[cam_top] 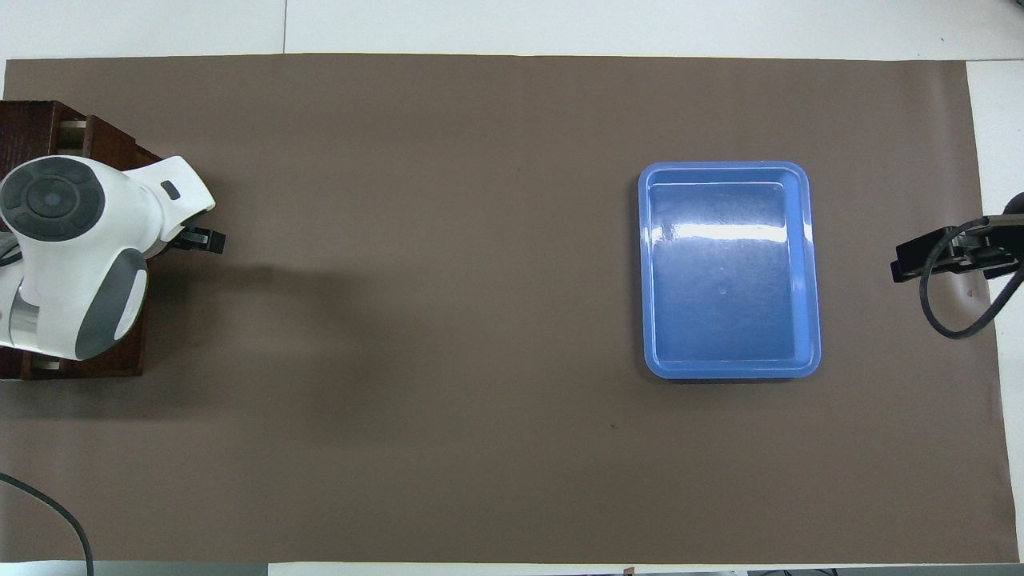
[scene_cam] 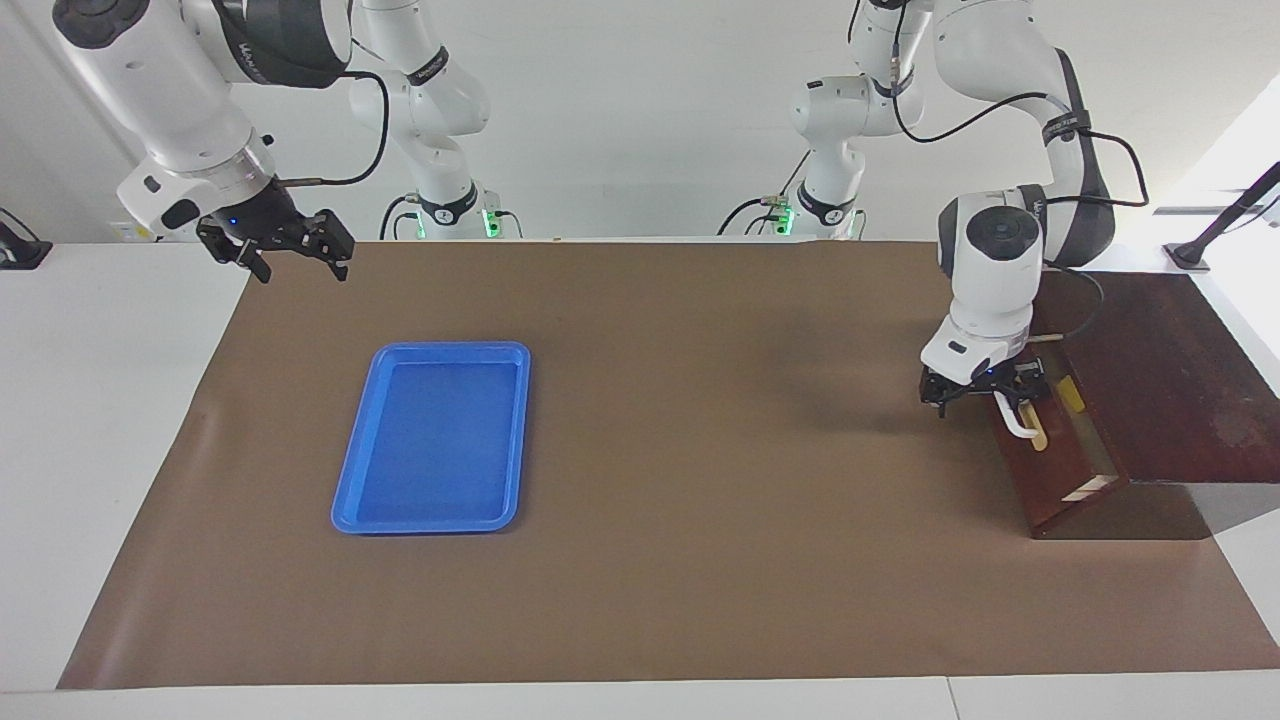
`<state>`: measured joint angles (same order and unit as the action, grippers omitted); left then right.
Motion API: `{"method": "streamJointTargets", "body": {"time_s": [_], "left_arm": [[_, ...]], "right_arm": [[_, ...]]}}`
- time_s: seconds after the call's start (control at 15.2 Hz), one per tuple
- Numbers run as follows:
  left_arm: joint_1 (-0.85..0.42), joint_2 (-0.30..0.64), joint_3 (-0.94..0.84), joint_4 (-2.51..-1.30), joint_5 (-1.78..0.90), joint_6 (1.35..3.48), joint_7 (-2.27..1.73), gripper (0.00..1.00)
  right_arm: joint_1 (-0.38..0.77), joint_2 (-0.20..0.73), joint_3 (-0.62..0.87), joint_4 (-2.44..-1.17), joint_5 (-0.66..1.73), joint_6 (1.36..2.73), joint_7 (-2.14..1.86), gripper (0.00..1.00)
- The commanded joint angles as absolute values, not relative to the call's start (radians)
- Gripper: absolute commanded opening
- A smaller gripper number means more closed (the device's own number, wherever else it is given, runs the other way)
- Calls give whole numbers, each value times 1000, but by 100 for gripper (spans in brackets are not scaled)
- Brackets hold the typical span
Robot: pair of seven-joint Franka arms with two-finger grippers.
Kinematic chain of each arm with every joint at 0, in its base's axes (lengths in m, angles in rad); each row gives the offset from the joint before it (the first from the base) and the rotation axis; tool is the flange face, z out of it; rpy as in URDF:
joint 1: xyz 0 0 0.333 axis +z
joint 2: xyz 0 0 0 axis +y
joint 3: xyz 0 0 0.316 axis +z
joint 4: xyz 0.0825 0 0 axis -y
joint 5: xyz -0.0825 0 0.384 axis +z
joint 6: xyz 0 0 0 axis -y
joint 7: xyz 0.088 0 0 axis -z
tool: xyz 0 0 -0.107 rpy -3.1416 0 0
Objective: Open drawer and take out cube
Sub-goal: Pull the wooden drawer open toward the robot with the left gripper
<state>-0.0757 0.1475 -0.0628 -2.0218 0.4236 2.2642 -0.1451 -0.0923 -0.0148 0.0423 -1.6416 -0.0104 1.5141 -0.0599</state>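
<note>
The dark wooden box (scene_cam: 1160,370) stands at the left arm's end of the table. Its drawer (scene_cam: 1055,480) is pulled partway out, and a strip of pale interior shows. The white bar handle (scene_cam: 1022,425) sits on the drawer front. A sliver of the yellow cube (scene_cam: 1072,395) shows inside the opening. My left gripper (scene_cam: 985,388) is at the end of the handle nearer to the robots, and in the overhead view (cam_top: 204,240) the arm hides most of the box (cam_top: 32,128). My right gripper (scene_cam: 298,268) waits open and empty above the mat's edge; it also shows in the overhead view (cam_top: 908,262).
An empty blue tray (scene_cam: 350,480) lies on the brown mat (scene_cam: 700,450) toward the right arm's end, also in the overhead view (cam_top: 810,264). A black camera stand (scene_cam: 1225,225) is at the table's corner by the box.
</note>
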Motion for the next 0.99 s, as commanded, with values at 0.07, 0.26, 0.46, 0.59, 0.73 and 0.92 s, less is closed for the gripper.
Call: {"method": "streamJointTargets", "body": {"time_s": [0.07, 0.26, 0.46, 0.59, 0.73, 0.92], "left_arm": [[-221, 158, -61, -2023, 423, 2244, -352, 100], [-267, 158, -61, -2010, 405, 2207, -373, 100], [-270, 160, -60, -1990, 360, 2194, -377, 100], [-256, 161, -60, -1894, 325, 2102, -376, 100], [-220, 207, -55, -1698, 221, 1944, -376, 100], [-115, 218, -54, -1580, 151, 1884, -373, 100]], "right_arm": [[-114, -29, 52, -1658, -5, 1509, -91, 100], [-114, -26, 51, -1649, -8, 1506, -87, 100], [-115, -28, 51, -1647, -8, 1502, -83, 100], [-117, -26, 51, -1643, -6, 1509, -84, 100], [-117, -26, 51, -1643, -3, 1508, -83, 100], [-124, -28, 49, -1644, -3, 1503, -90, 100]]}}
